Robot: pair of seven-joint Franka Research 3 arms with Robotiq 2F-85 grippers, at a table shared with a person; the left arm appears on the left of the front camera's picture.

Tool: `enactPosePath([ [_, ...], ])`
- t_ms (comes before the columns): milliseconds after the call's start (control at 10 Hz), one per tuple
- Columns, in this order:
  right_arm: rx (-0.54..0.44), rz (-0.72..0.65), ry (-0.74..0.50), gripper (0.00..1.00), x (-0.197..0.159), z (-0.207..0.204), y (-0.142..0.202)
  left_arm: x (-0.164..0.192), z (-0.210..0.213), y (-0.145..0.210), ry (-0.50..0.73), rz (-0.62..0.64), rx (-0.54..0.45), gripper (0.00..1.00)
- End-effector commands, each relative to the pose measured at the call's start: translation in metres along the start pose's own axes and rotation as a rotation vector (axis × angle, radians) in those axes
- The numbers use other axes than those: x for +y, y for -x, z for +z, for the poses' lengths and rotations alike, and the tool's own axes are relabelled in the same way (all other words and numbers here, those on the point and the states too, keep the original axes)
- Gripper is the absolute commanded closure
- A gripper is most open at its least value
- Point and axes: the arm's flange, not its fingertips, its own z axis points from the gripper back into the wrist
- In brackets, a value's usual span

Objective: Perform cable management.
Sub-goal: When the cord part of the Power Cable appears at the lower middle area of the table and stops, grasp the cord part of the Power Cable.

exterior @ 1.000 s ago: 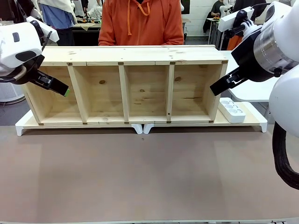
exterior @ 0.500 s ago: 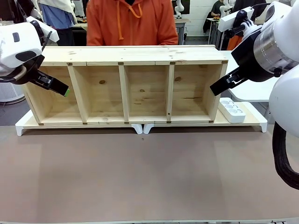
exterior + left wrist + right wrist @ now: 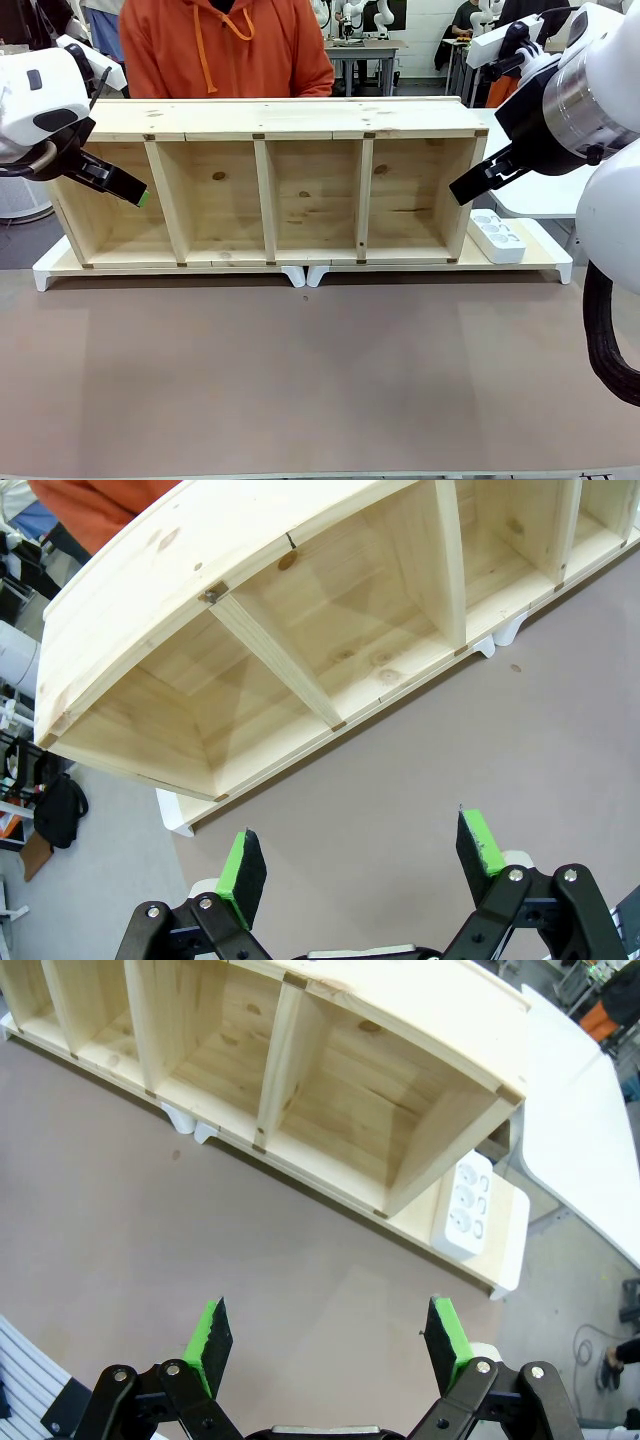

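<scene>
The left gripper (image 3: 140, 196) is seen hanging in the air at the left end of the shelf (image 3: 270, 120), its tip lined up in the front view with the mouth of the leftmost compartment. From the left wrist view its jaws are shown spread wide, green pads (image 3: 241, 875) well apart, nothing between them, and the brown table (image 3: 320, 380) lies bare beneath. The right gripper (image 3: 462, 190) is held up on the other side, its tip lined up in the front view with the shelf's right end wall; whether it touches the wood cannot be told there. In the right wrist view the shelf lies off beyond its fingers, and those jaws too are shown wide apart and empty above the tabletop.

The shelf is laid on its long side, four open compartments turned towards the robot, all of bare pale wood. It is carried on a low pale wood base with white feet (image 3: 545, 262) that runs along the far part of the table. A white power strip (image 3: 495, 236) is seen lying flat on that base, just beside the shelf's right end, sockets facing up. Behind the shelf, left of its middle, a person (image 3: 225, 45) in an orange hooded top is standing at the far side.
</scene>
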Motion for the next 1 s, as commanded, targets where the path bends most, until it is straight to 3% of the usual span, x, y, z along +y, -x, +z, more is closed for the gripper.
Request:
enactPosePath([
  [0, 0.007, 0.008, 0.001, 0.0, 0.0008, -0.0003, 0.0007, -0.0002, 0.0021, 0.0011, -0.008, -0.009, 0.008, 0.0],
  [900, 0.007, 0.008, 0.001, 0.0, 0.0008, -0.0003, 0.0007, -0.0002, 0.0021, 0.0011, -0.008, -0.009, 0.008, 0.0],
])
